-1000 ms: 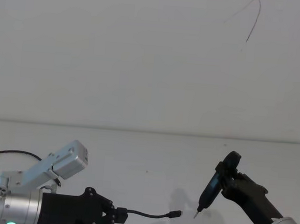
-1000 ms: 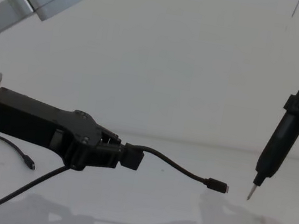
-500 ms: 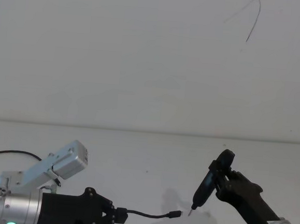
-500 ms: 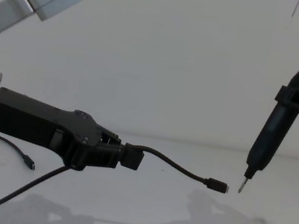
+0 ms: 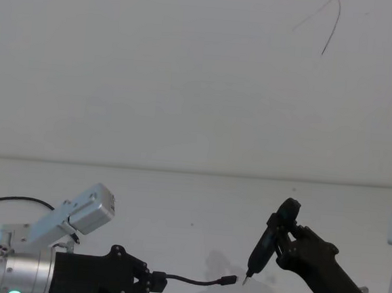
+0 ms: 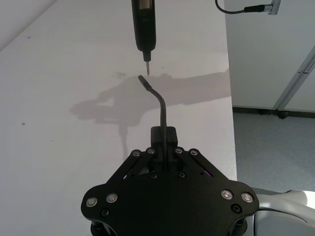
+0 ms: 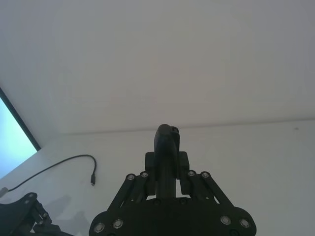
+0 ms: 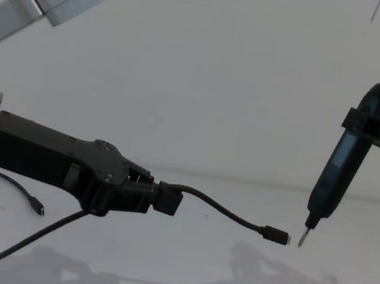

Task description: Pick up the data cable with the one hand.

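While the left gripper (image 8: 138,197) at nine o'clock stays clenched on the data cable (image 8: 225,213), its plug juts toward three o'clock, clear of the table (image 8: 178,257). The right gripper (image 8: 378,130) grasps a slender black tool (image 8: 338,170), tip just beside the plug; contact could knock the cable askew.

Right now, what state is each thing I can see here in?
Left gripper: shut on the data cable, held above the table.
Data cable: gripped near one end, plug sticking out free in the air.
Right gripper: shut on the pen-shaped tool.
Pen-shaped tool: tilted tip-down, tip close to the plug, not touching.
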